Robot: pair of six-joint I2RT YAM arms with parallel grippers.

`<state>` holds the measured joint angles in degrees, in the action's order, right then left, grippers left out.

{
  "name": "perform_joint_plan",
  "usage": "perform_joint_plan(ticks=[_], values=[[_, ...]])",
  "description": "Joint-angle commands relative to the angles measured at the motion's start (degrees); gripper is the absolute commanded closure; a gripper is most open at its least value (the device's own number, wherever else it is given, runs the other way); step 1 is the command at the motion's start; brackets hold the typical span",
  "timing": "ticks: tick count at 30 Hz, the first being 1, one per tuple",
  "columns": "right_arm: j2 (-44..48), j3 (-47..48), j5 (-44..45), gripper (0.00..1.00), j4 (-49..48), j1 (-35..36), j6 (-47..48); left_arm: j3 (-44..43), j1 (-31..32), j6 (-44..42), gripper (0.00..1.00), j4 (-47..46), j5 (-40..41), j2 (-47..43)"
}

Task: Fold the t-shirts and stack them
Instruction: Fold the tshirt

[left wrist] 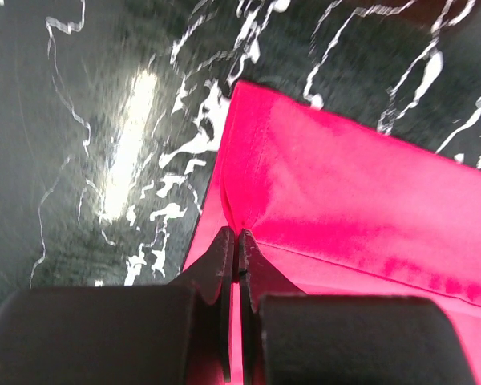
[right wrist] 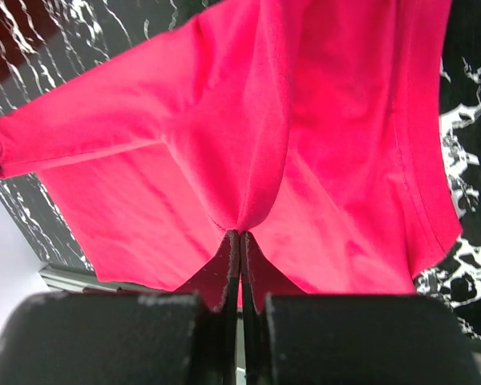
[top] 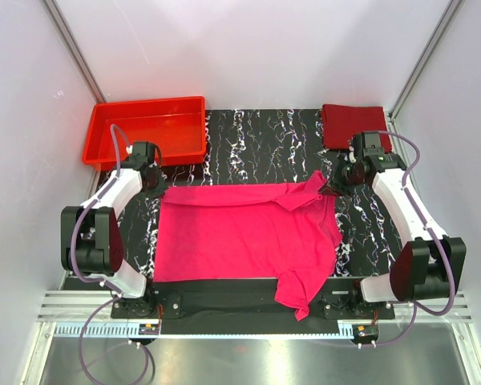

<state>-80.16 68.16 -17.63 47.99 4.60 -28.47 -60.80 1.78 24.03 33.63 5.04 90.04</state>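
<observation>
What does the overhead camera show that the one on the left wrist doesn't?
Only the overhead view shows the red tray, the folded maroon shirt and the right arm. Only the left wrist view shows, close up, the left fingers pinched shut on the cloth's edge. Both show the pink shirt on the black marbled table.

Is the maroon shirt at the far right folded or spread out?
Folded: the maroon shirt lies as a small, compact rectangle, no sleeves showing.
</observation>
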Motion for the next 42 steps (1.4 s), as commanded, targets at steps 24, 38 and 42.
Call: perform_joint_plan(ticks=[24,38,42], values=[[-1.4,-1.7,2.0,1.00,-1.1,-0.6,1.7,0.8,-0.4,2.1,1.00,-1.6,-1.7,5.0],[1.8,-8.3,-0.6,0.75,6.5,-0.9,1.4,-1.0,-0.5,2.8,0.40,8.7,8.9,-1.2],[3.3,-6.9,1.6,0.62,8.9,-1.1,1.7,-0.5,-0.4,3.1,0.31,11.1,6.1,-8.5]])
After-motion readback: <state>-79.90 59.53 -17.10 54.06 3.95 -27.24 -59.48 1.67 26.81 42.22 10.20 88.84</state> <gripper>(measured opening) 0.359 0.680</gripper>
